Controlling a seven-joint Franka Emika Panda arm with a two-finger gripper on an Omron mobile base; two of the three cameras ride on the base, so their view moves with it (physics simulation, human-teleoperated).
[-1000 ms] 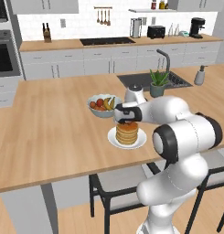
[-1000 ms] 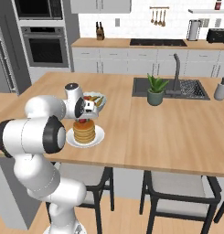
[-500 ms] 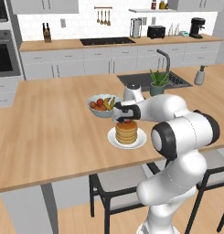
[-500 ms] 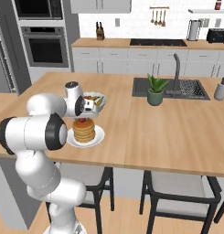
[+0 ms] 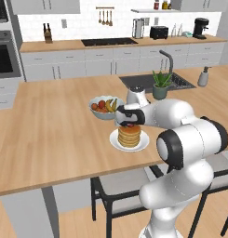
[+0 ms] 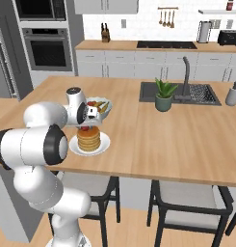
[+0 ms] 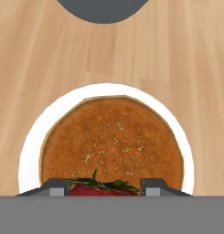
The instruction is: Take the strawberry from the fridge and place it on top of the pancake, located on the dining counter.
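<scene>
The hand (image 7: pixel 104 189) is closed on the strawberry (image 7: pixel 102 188), whose green leaves and red top show between the two fingertips. It hangs directly over the pancake (image 7: pixel 112 144), which sits on a white plate (image 7: pixel 31 151) on the light-wood bench (image 5: pixel 50 135), just in front of the fruit bowl (image 5: pixel 104 107).
</scene>
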